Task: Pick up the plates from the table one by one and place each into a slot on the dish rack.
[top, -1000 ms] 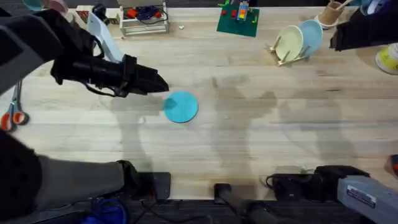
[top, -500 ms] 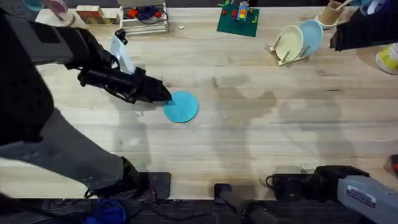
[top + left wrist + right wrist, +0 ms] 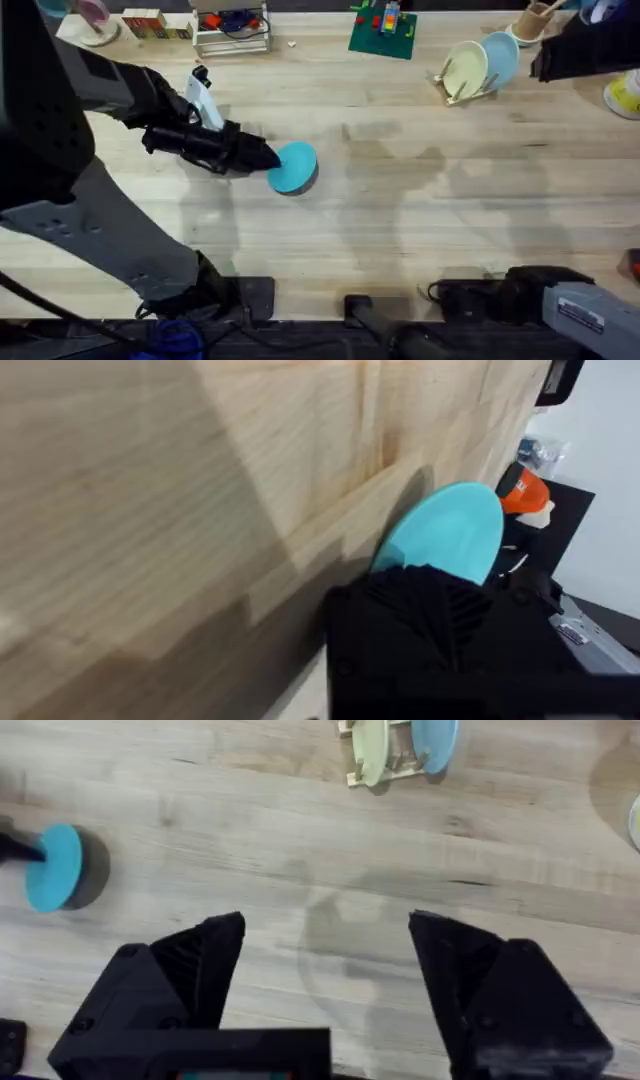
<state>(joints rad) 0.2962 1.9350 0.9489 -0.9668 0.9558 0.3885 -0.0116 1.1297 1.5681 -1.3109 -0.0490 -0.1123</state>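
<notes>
A teal plate point(image 3: 293, 166) lies left of the table's point(image 3: 420, 210) middle, its near edge tipped up, and it throws a shadow in the right wrist view point(image 3: 55, 867). My left gripper point(image 3: 268, 157) is at that plate's left edge and shut on the rim. In the left wrist view a black finger point(image 3: 430, 630) covers the lower part of the teal plate point(image 3: 452, 532). The dish rack point(image 3: 462, 88) stands at the back right with a cream plate point(image 3: 465, 68) and a light blue plate point(image 3: 499, 58) upright in its slots. High above the table, my right gripper point(image 3: 325, 960) is open and holds nothing.
Along the back edge stand a green brick baseplate point(image 3: 383, 35), a white wire stand point(image 3: 232, 30), wooden blocks point(image 3: 155, 22) and a cup with sticks point(image 3: 535, 20). A yellow-and-white object point(image 3: 625, 95) sits at the right edge. Bare wood lies between the teal plate and the rack.
My left gripper came almost straight down onto the teal plate's left edge. The plate now looks tipped and has shifted slightly away.
</notes>
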